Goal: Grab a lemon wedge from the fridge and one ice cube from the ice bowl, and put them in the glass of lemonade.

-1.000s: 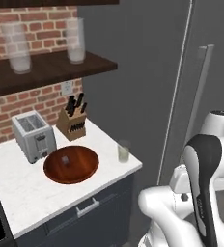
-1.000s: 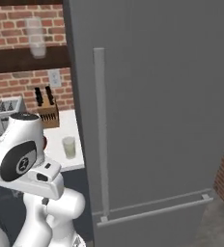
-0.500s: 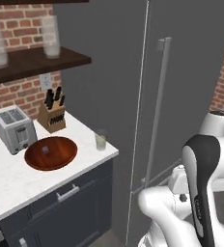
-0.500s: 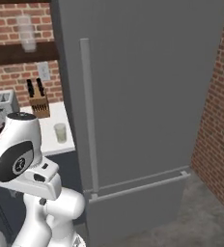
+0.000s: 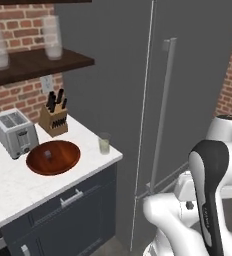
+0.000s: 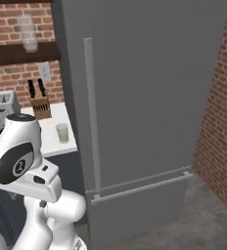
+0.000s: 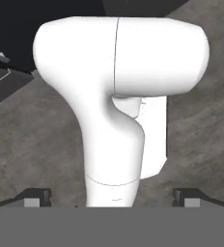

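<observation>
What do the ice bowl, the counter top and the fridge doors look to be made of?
The ice bowl looks like turned wood: reddish-brown with a satin sheen. The counter top looks like polished white stone, faintly mottled; it could be laminate. The fridge doors look like matte dark grey painted metal, with a lighter grey bar handle.

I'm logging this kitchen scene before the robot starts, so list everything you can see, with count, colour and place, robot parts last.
fridge: one, dark grey, doors shut, right of the counter.
ice bowl: one, reddish-brown, on the counter in front of the toaster.
glass of lemonade: one, clear with pale liquid, at the counter's edge nearest the fridge.
toaster: one, silver, by the brick wall.
knife block: one, wooden, beside the toaster.
frosted glasses: two, on the dark shelf.
counter: one, white top, dark cabinets.
gripper: one, dark fingertips, open, pointing at the floor.
</observation>
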{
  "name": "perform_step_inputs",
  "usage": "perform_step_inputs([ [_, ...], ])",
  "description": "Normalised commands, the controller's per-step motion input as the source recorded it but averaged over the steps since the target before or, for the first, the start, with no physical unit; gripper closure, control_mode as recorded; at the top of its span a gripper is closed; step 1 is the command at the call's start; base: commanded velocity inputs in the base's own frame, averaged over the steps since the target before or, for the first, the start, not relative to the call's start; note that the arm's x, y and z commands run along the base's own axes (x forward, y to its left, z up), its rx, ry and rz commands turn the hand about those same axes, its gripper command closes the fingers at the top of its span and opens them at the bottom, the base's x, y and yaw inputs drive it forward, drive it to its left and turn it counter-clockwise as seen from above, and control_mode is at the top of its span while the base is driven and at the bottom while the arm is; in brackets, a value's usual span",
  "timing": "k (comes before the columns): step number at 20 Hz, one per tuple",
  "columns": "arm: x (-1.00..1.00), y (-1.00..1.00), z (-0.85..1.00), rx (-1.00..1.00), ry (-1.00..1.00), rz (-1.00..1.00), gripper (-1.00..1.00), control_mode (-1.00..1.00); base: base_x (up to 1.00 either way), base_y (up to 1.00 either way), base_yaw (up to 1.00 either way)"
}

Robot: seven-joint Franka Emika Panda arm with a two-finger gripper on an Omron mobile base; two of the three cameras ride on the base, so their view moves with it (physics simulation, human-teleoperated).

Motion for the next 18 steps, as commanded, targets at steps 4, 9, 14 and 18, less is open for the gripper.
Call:
perform_step_inputs([
  [4, 0.0, 0.0, 0.0, 0.0, 0.0, 0.0, -1.0, 1.0, 0.5, 0.0, -0.11],
  [9, 0.0, 0.0, 0.0, 0.0, 0.0, 0.0, -1.0, 1.0, -0.27, -0.21, -0.09],
  [14, 0.0, 0.0, 0.0, 0.0, 0.0, 0.0, -1.0, 1.0, -0.73, -0.1, -0.01],
  [18, 0.0, 0.0, 0.0, 0.0, 0.0, 0.0, -1.0, 1.0, 0.33, 0.02, -0.02],
])
